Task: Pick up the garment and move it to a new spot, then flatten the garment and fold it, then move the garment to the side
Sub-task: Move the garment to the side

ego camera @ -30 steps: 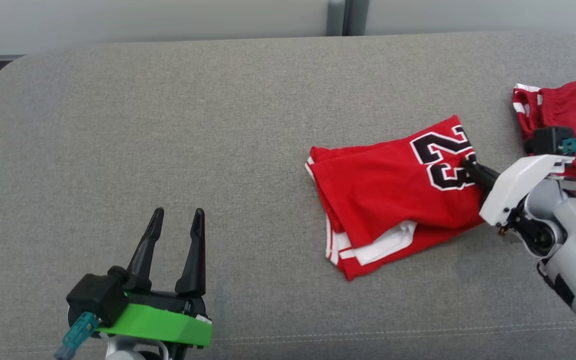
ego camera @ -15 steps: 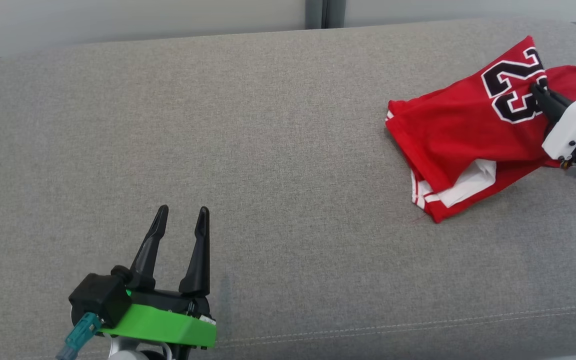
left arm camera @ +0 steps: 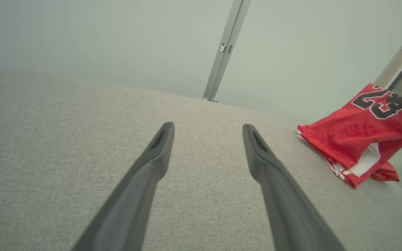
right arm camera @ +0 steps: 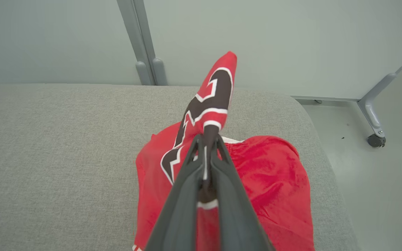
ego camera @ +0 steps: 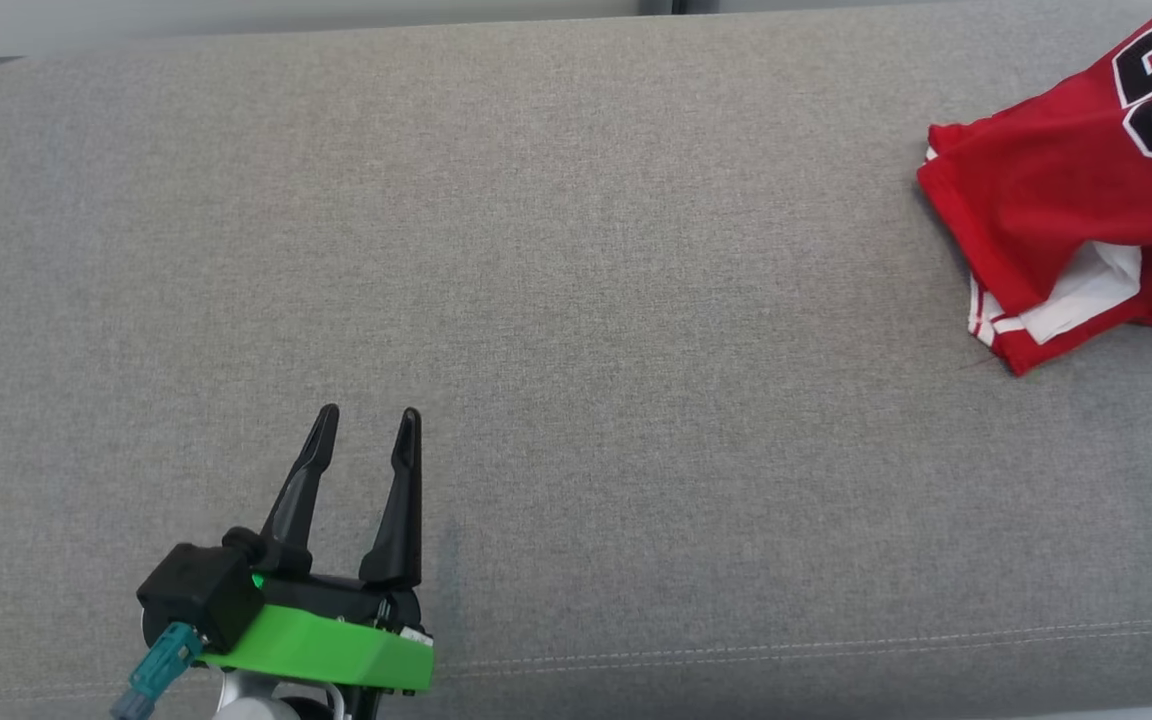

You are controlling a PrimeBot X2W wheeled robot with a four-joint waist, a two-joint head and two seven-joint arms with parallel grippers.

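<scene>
The folded red garment [ego camera: 1056, 220], numbered 23, has been dragged right to the far end of the grey cushion [ego camera: 536, 250]. The right gripper [right arm camera: 206, 144] pinches its raised printed corner, and the rest drapes below the fingers. Held by 1 corner, the folds may fall open. The left gripper [ego camera: 366, 425] rests spread, well apart.

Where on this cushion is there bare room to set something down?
The middle and left end of the grey cushion lie bare, bordered by the open left hand near the front seam and the red garment at the right. The right end is crowded: the right hand is shut on the red garment there.
</scene>
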